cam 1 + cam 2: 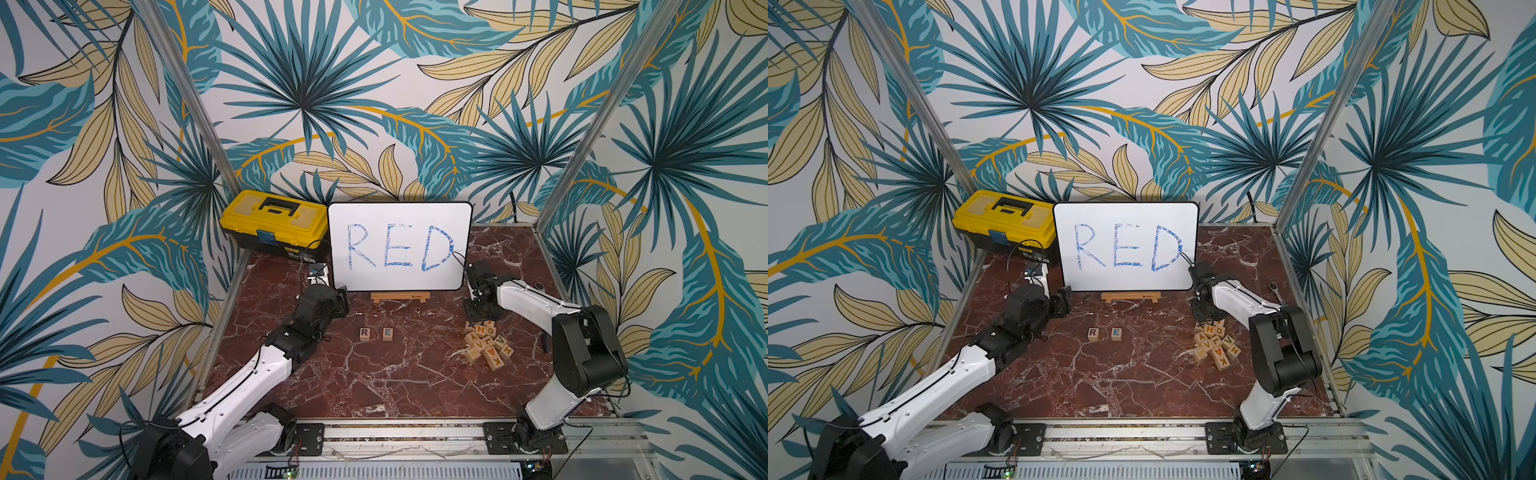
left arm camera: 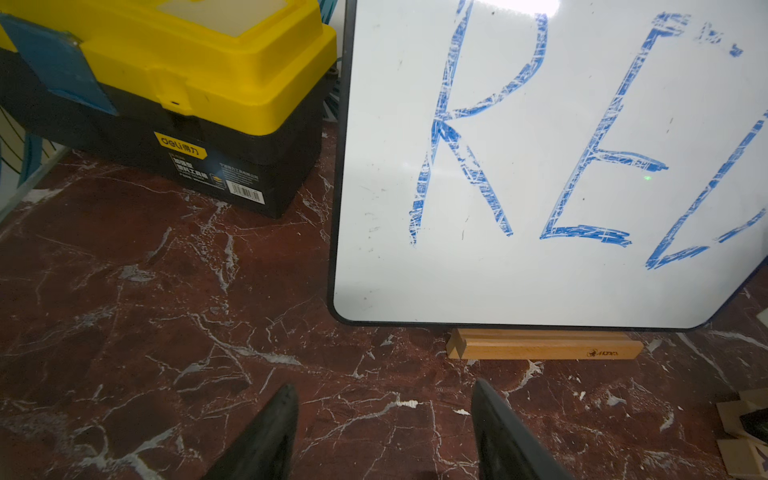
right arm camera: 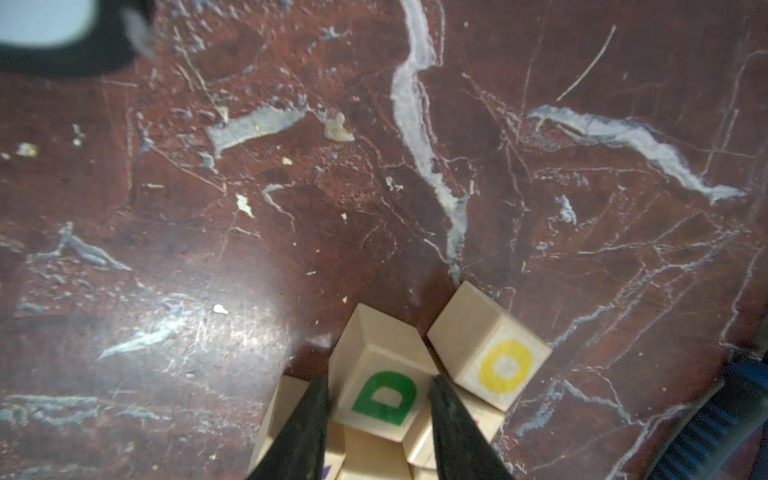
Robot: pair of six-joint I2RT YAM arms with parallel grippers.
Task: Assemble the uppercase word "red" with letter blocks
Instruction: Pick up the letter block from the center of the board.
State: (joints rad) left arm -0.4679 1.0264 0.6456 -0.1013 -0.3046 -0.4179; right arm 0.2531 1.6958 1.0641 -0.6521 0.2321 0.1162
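Right gripper (image 3: 377,380) is down at the far end of the loose pile (image 1: 488,343), jaws set close either side of the D block (image 3: 382,399), next to a yellow O block (image 3: 498,365). Pinching it or just flanking it? I can't tell from here. My left gripper (image 2: 384,386) hangs open and empty near the whiteboard (image 2: 540,166). R block (image 1: 365,333) and E block (image 1: 387,333) sit side by side on the table (image 1: 374,382), a small gap between them.

One whiteboard (image 1: 399,245), one toolbox (image 1: 274,220) — two lone cubes, R block (image 1: 365,333) and E block (image 1: 387,333); heap (image 1: 488,343) uncountable.
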